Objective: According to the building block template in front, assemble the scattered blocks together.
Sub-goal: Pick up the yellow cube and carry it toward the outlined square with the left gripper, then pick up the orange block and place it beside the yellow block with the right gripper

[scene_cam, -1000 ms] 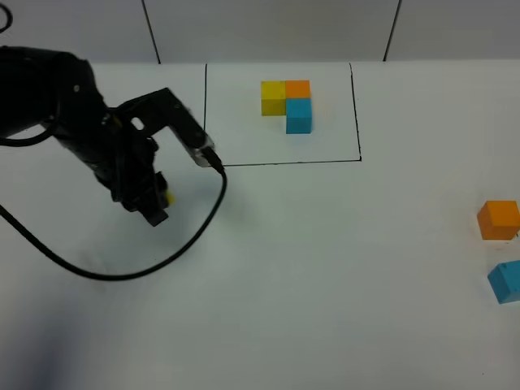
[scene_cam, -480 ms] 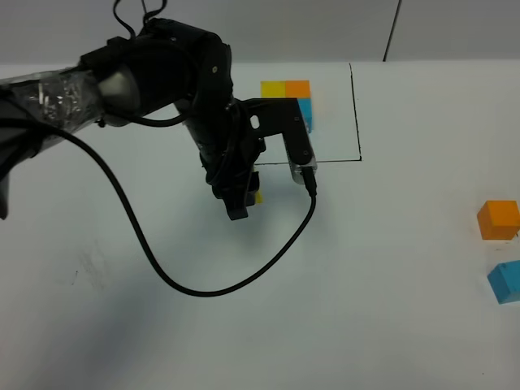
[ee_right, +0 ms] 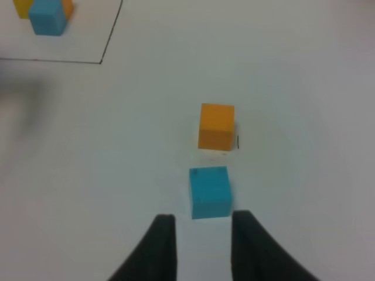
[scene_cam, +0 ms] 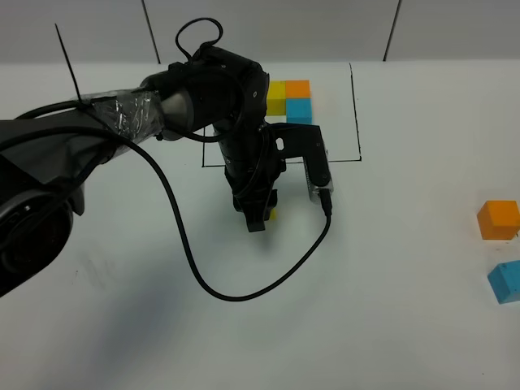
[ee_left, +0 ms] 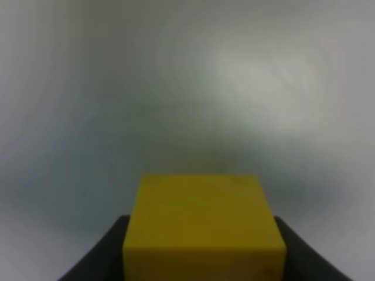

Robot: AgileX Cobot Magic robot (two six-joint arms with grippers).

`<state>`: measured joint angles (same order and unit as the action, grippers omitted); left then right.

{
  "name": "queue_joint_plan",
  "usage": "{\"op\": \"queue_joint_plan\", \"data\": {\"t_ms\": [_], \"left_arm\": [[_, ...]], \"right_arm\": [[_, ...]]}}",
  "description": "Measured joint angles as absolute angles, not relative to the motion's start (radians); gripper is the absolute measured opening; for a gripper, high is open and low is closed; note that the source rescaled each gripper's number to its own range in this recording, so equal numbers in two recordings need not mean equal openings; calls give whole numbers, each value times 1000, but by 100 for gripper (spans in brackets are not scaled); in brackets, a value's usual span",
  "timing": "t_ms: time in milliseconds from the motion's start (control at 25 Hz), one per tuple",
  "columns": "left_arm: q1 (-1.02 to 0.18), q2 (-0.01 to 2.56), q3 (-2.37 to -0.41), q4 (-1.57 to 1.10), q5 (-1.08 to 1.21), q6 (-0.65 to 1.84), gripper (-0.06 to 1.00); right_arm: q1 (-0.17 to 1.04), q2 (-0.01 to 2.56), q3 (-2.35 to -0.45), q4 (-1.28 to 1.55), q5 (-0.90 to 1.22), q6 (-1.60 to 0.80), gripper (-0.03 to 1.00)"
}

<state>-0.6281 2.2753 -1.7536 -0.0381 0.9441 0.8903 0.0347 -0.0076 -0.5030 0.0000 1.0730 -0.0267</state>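
Observation:
My left gripper (scene_cam: pixel 261 218) is shut on the yellow cube (scene_cam: pixel 274 214) and holds it low over the table, just below the black frame. In the left wrist view the yellow cube (ee_left: pixel 204 225) sits between the dark fingers (ee_left: pixel 96 263). The template (scene_cam: pixel 297 91) lies at the back inside the black outline (scene_cam: pixel 356 114), partly hidden by the arm. The loose orange cube (scene_cam: pixel 498 219) and sky blue cube (scene_cam: pixel 505 281) lie at the far right edge. My right gripper (ee_right: pixel 203 234) is open just short of the blue cube (ee_right: pixel 210 192); the orange cube (ee_right: pixel 217 126) lies beyond it.
The left arm's black cable (scene_cam: pixel 236 294) loops over the white table (scene_cam: pixel 390 309) in front of the arm. The template (ee_right: pixel 47 14) shows far off in the right wrist view. The right arm is outside the exterior view.
My left arm has swung right with the yellow cube, from the table's left side to just below the black frame. The orange and blue cubes have not moved.

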Motion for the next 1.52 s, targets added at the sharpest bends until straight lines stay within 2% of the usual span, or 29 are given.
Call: {"op": "queue_joint_plan", "data": {"t_ms": [840, 880, 960, 1080, 1160, 1240, 1520], "left_arm": [[-628, 2325, -1766, 10, 927, 936, 0], [-628, 2325, -1766, 11, 930, 929, 2], [-628, 2325, -1766, 16, 940, 908, 19], [-628, 2307, -1762, 39, 948, 864, 68], [-628, 2258, -1761, 56, 948, 841, 91], [-628, 2197, -1761, 65, 949, 814, 99], [-628, 1917, -1761, 124, 1018, 615, 99]], "right_arm": [[35, -8, -503, 0, 1073, -27, 0], [35, -8, -503, 0, 1073, -27, 0], [35, -8, -503, 0, 1073, -27, 0], [35, -8, -503, 0, 1073, -27, 0], [35, -8, -503, 0, 1073, -27, 0], [35, -8, -503, 0, 1073, -27, 0], [35, -8, -503, 0, 1073, -27, 0]]}}
